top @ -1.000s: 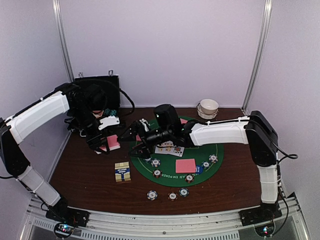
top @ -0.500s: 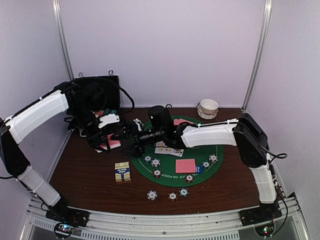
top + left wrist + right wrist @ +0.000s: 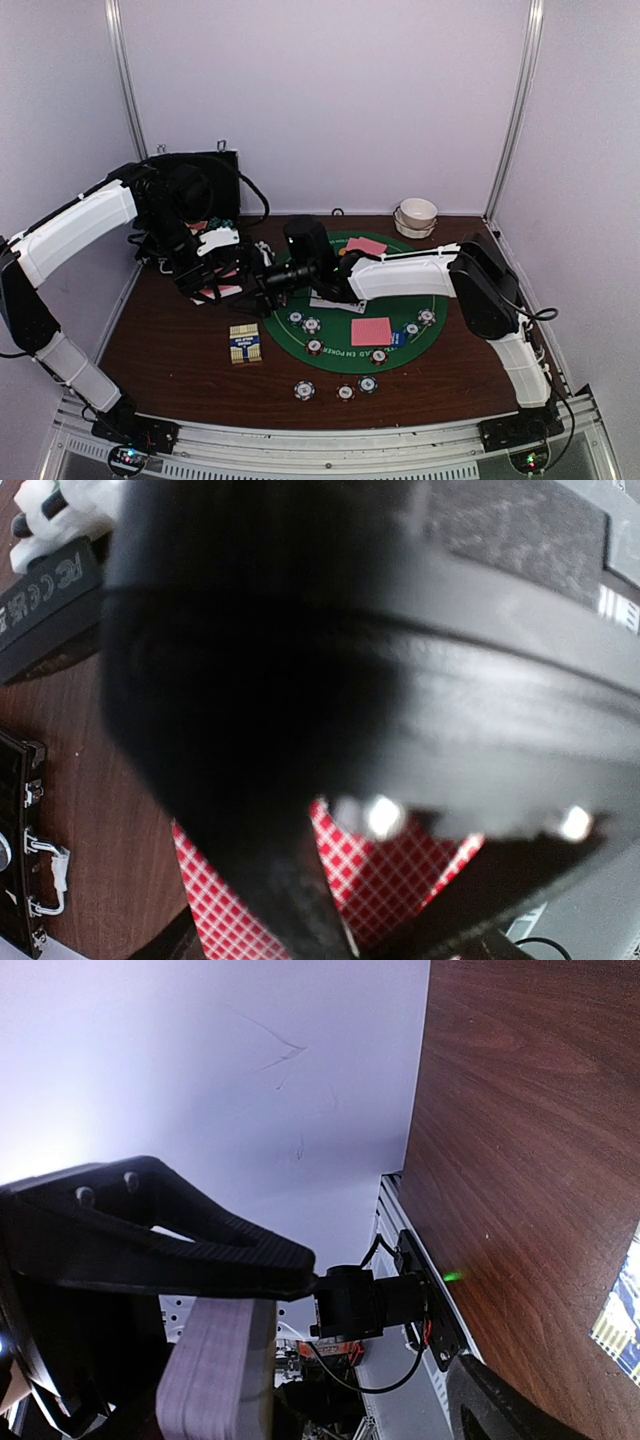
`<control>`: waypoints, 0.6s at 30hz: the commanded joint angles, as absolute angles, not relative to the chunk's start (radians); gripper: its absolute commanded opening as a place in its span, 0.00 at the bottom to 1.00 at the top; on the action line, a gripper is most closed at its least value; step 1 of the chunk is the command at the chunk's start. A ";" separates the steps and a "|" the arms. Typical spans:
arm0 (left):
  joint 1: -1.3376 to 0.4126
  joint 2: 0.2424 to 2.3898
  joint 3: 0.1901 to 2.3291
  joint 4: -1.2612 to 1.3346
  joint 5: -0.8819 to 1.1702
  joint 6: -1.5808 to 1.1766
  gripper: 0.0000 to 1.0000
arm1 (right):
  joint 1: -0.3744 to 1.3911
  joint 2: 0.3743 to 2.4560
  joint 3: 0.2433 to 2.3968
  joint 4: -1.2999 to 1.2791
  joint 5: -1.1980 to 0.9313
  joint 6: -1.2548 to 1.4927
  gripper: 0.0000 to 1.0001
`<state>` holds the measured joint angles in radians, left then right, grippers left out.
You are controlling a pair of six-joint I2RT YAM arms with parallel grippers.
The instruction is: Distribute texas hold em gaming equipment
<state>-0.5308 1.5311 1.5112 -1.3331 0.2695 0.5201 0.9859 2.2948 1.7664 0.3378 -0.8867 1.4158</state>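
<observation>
Around: green mat (image 3: 400,305) mid counter (image 3: 170,350), card box (image 3: 245,343) just left of it, white bowl (image 3: 417,213) far right, black case (image 3: 195,185) far left. Poker chips (image 3: 312,324) sit on the mat, three more on the near counter. Two pink cards lie on the mat. The right arm lies across the mat's far-left part, hiding it.

Left end effector (image 3: 208,285): clamped on pink-backed playing cards (image 3: 385,880), left of the mat. Right end effector (image 3: 250,282): just beside it, jaws wide, nothing seen held; contact with the cards unclear.
</observation>
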 commanded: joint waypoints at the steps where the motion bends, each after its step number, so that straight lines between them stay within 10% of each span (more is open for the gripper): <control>1: -0.526 1.530 1.540 -1.315 0.285 0.512 0.00 | 0.964 2.278 1.736 0.303 -0.840 1.379 0.81; 18: -0.526 1.526 1.534 -1.315 0.280 0.512 0.00 | 0.918 2.155 1.680 0.156 -0.872 1.258 0.42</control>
